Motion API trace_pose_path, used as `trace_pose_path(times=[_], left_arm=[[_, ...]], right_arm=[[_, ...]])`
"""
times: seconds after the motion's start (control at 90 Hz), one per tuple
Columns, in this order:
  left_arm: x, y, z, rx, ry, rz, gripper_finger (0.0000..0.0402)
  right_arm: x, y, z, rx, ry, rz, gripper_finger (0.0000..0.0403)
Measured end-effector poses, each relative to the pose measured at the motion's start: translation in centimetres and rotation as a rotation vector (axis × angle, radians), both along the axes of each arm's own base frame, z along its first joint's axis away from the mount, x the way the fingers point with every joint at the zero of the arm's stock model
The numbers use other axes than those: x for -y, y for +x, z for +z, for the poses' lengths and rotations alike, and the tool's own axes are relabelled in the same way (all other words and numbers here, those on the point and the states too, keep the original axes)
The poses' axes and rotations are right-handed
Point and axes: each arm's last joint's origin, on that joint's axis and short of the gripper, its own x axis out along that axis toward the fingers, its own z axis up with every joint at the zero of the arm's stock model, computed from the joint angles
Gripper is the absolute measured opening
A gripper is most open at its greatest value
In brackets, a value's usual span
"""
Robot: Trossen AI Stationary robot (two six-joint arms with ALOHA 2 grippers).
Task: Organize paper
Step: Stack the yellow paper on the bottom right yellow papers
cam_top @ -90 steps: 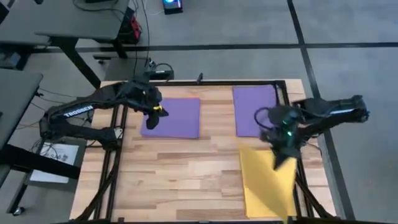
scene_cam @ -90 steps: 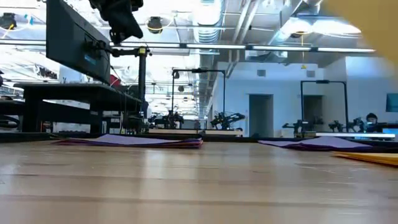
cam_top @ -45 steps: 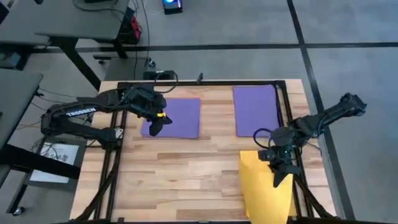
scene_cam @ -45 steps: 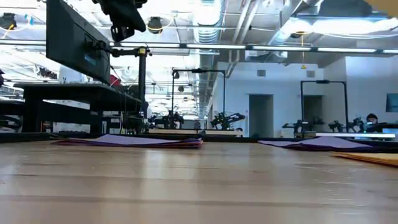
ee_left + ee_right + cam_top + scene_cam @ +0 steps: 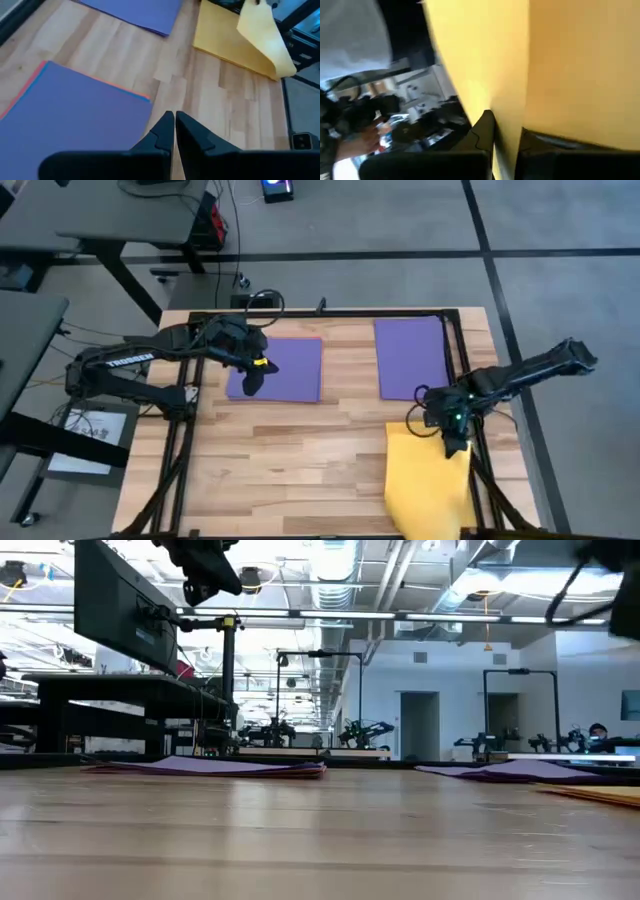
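Note:
Two purple piles of paper lie flat at the far side of the table, a left pile [image 5: 285, 368] and a right pile [image 5: 410, 358]. Red and blue edges [image 5: 30, 82] show under the left pile's top sheet. A yellow pile [image 5: 425, 490] lies at the near right. My left gripper [image 5: 252, 380] hangs shut above the left purple pile, touching nothing. My right gripper [image 5: 455, 442] is at the yellow pile's far edge, shut on the top yellow sheet [image 5: 262, 35], which curls up off the pile. My right gripper pinches the top yellow sheet [image 5: 507, 135] between its two fingers [image 5: 482, 130], at the sheet's far end. That end is lifted and curled over, while the sheet's near part still lies on the yellow pile [image 5: 225, 47].
Black frame rails [image 5: 465, 350] run along the table's left, right and far edges. Bare wood [image 5: 300, 450] spreads across the middle and near left. Beyond the table stand other benches and robot arms [image 5: 360, 735].
My right gripper has gone toward the table's near edge with the yellow sheet still in its fingers. The sheet's raised part has dropped out of the top of the low view. My left gripper has drifted a little to the right over the left purple pile.

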Motion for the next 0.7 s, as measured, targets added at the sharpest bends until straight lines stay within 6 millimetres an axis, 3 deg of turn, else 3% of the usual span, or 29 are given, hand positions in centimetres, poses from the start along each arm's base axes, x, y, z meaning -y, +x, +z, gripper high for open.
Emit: trace_pose_path(times=[0.478,0.622,0.7], left_arm=[[-0.2,0.0,0.0,-0.007,0.037,0.028,0.0001],[-0.2,0.0,0.0,-0.008,0.037,0.029,0.0001],[-0.2,0.0,0.0,-0.008,0.036,0.029,0.0001]], right_arm=[[1.3,1.2,-3.0,-0.040,-0.198,0.170,0.0000],[1.8,1.6,-2.6,-0.043,-0.210,0.149,0.0000],[2.0,2.2,-1.5,0.049,-0.209,0.159,0.0000]])
